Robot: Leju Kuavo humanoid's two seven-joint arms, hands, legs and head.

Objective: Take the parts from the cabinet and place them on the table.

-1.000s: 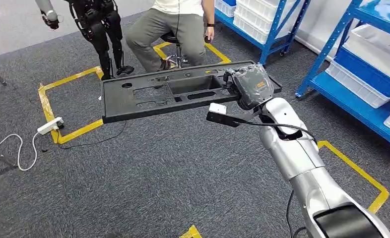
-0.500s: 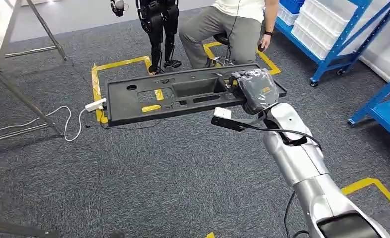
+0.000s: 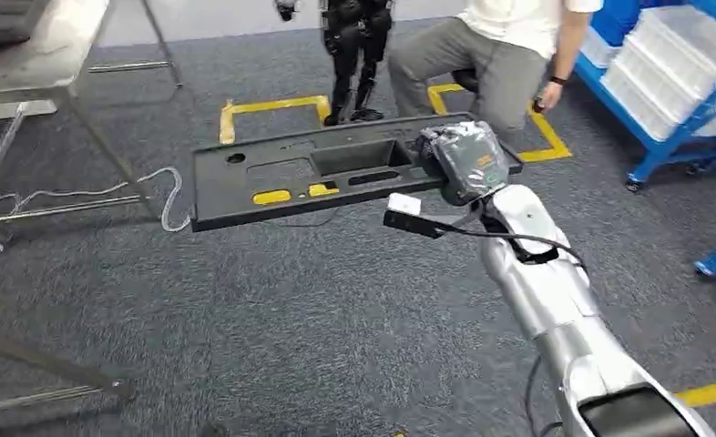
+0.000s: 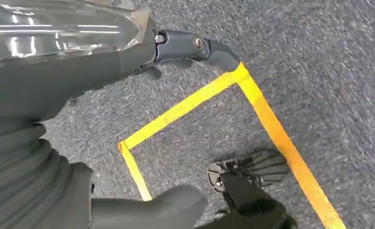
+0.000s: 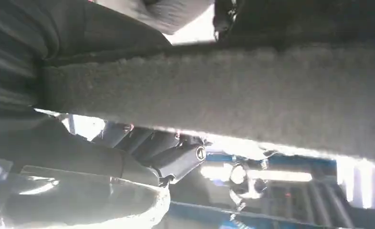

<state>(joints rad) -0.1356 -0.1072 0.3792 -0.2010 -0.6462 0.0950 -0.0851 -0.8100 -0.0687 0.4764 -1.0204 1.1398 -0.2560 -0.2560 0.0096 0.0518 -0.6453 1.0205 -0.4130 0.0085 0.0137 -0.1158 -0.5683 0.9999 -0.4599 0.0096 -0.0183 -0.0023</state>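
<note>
The right arm [image 3: 541, 273] reaches forward and up from the lower right of the head view, bent at the wrist, with a small black and white camera box [image 3: 407, 214] hanging beside the wrist. The right hand [image 3: 464, 162], wrapped in a crinkled clear cover, grips the right end of a long black plastic panel [image 3: 318, 177] and holds it roughly level in the air above the grey carpet [image 3: 291, 309]. In the right wrist view the dark fingers [image 5: 176, 160] curl over the panel's top while the thumb side lies beneath it, so the panel's edge is clamped between them.

The panel is carried well clear of any worktop; a metal worktop [image 3: 35, 45] stands at the far left, its legs on the carpet, well apart from the panel's left end. A white cable [image 3: 145, 187] lies on the floor near those legs.

The left hand [image 4: 128, 52] hangs low over the carpet and a corner of yellow floor tape [image 4: 195, 98]; its dark fingers [image 4: 195, 47] are stretched out, apart from the thumb, with nothing in them.

Beyond the panel a person [image 3: 496, 55] sits on a stool, another dark robot's legs [image 3: 354, 55] stand beside, and blue shelves with white bins [image 3: 673, 82] line the right.
</note>
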